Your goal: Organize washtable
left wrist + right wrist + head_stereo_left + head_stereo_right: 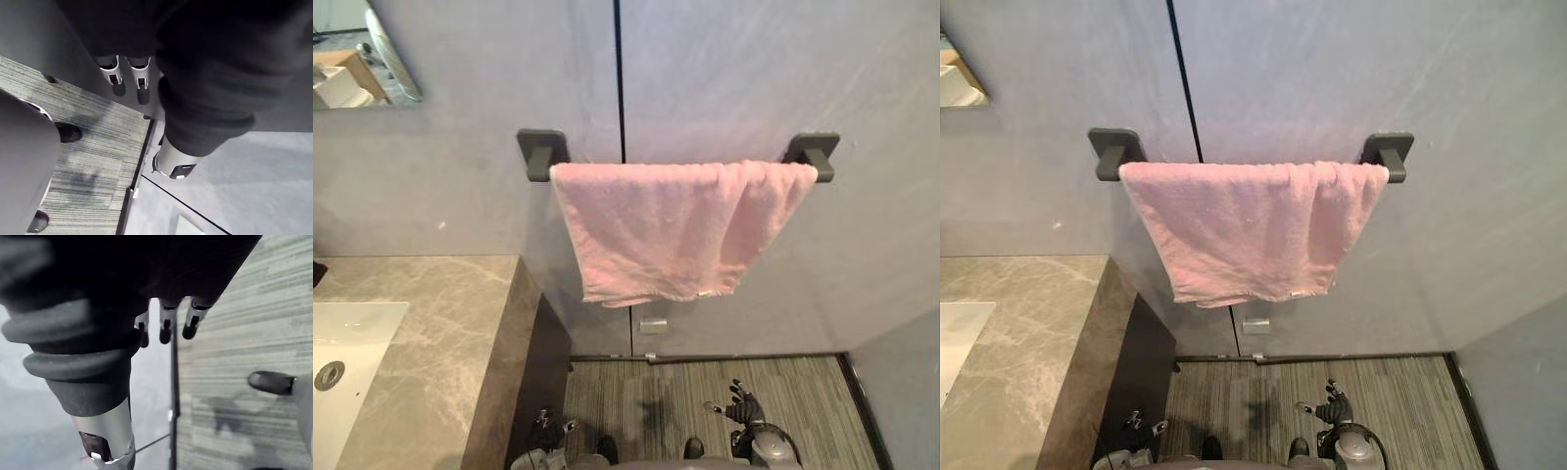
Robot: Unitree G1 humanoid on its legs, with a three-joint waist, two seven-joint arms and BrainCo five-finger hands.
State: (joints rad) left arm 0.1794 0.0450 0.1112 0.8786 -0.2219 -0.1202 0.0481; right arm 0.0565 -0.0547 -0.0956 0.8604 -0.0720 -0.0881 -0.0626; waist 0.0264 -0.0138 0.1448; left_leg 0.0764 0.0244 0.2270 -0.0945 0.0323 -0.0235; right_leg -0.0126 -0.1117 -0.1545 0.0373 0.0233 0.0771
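Overhead, the pink towel (675, 230) drapes over the wall rail (540, 154), well above both hands.
Eye views: left hand (546, 429) and right hand (741, 408) hang near the floor (636, 392), beside the sink counter (450, 323). Wrist views: left fingers (119, 78) and right fingers (165, 330) loosely straight, holding nothing.

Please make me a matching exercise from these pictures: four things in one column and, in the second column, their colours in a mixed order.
Things:
1. towel
2. rail bracket
3. countertop
4. sink

Colours:
a. white
b. dark grey
c. pink
d. grey-brown with veins

Right pairs: 1-c, 2-b, 3-d, 4-a.
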